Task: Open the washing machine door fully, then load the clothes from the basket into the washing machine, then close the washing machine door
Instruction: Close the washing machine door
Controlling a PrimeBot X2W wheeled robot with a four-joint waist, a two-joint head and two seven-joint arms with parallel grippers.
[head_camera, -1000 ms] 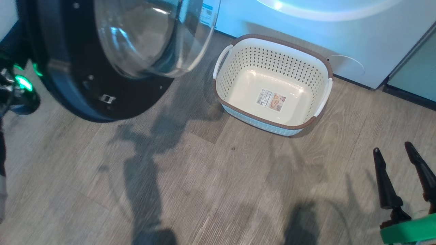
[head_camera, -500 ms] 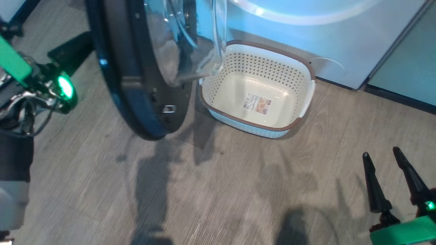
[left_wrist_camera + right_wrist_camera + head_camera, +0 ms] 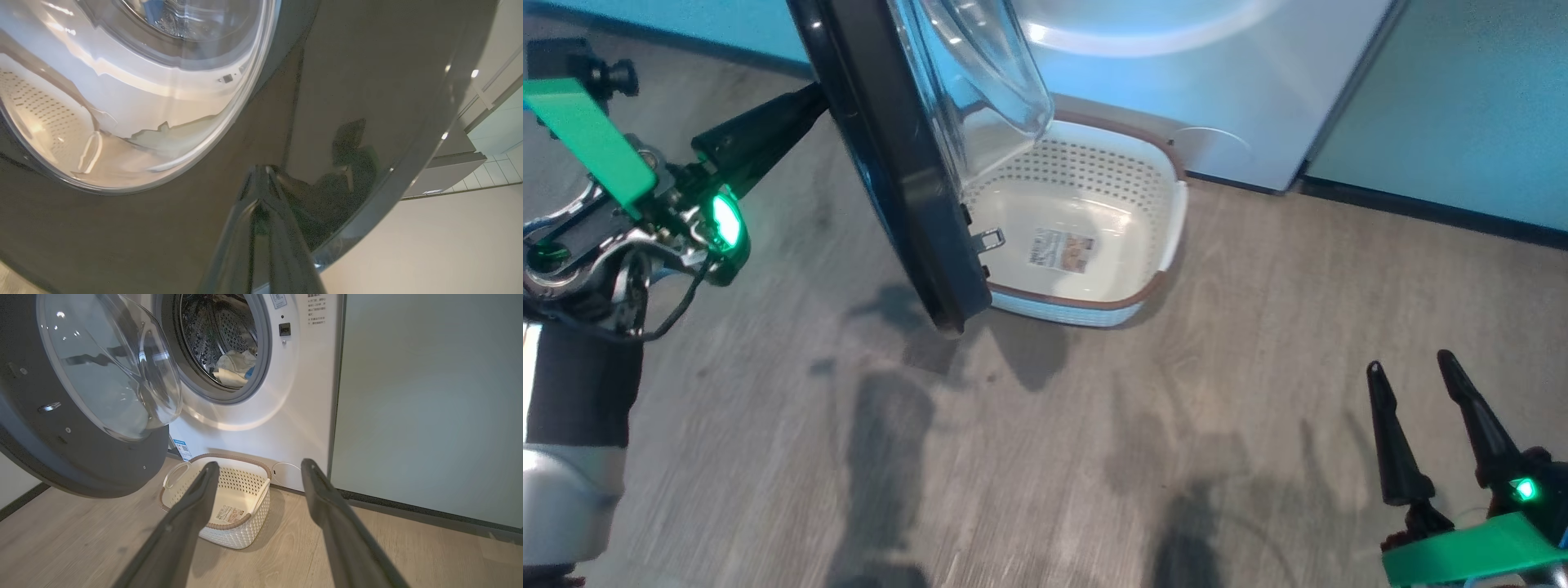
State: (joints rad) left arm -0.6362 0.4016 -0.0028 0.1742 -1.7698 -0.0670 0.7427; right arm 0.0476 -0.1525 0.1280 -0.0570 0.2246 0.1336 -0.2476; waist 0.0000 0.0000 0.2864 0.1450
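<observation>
The left gripper [image 3: 810, 100] has its two dark fingers pressed together with nothing between them, and their tips lie at the outer face of the washing machine door [image 3: 894, 171]. In the left wrist view the tips meet their own reflection in the glossy black rim. They seem to touch it, though the glare makes actual contact hard to confirm. Up and to the left of those tips in that view sits the door's clear glass bowl [image 3: 135, 102]. The door stands partly swung out from the washing machine [image 3: 1241, 82], nearly edge-on to the head camera, with its glass bulge on the side away from the left gripper.

The right gripper [image 3: 1409, 367] hangs low over the wooden floor [image 3: 1094, 457], well apart from the door, its fingers spread wide and holding nothing. Straight ahead of it, seen between its fingers in the right wrist view, the basket [image 3: 233, 535] rests on the floor just in front of the washer, with a label sticker [image 3: 230, 514] on its bottom. Above the basket and further ahead of the right gripper, the steel drum [image 3: 212, 330] is open to view. The clothes [image 3: 233, 369] lie inside it as a pale heap with a touch of blue. To the right of that gripper's fingers stands a pale green cabinet [image 3: 429, 396], beside the washer.
</observation>
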